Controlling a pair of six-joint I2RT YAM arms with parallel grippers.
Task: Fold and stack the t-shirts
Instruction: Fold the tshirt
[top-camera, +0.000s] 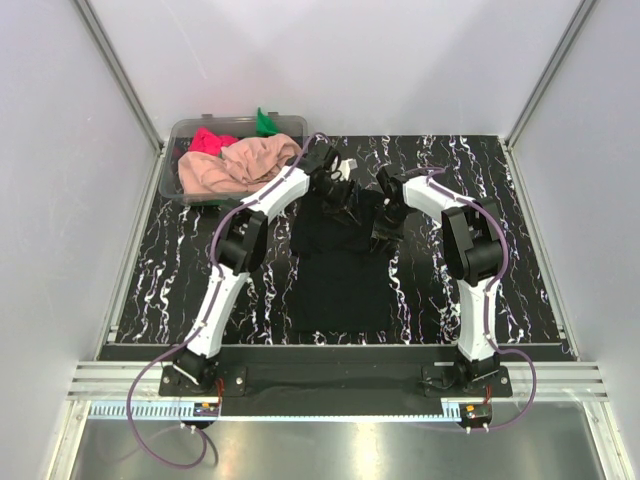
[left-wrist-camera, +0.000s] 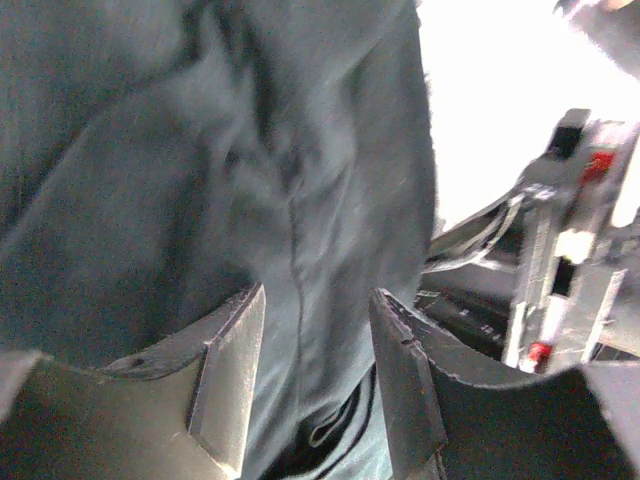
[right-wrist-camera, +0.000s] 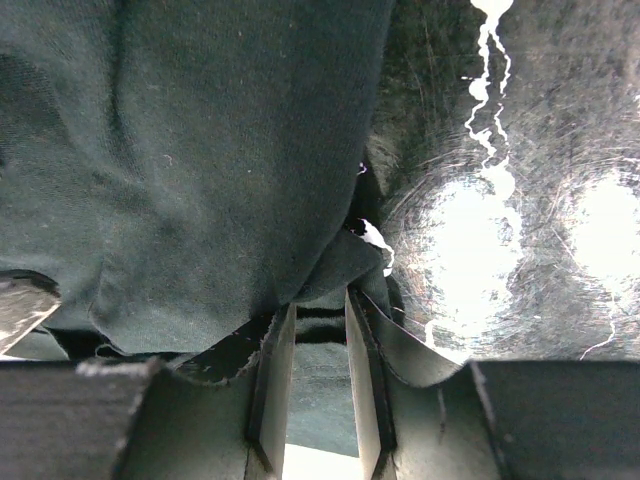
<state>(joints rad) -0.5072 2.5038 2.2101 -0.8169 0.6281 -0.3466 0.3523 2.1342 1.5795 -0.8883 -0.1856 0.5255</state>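
Note:
A large black t-shirt lies lengthwise on the marbled table, and its far end is drawn up towards both grippers. My left gripper is part open over that dark cloth, with nothing held between its fingers. My right gripper is still slightly open at a folded edge of the same shirt at the right side, its jaws narrow with layers of cloth between them. The peach-pink, bright pink-red and green t-shirts are heaped in the tub.
A clear plastic tub stands at the far left corner of the black marbled table. White walls with metal rails enclose the table on three sides. The arm bases are bolted at the near edge.

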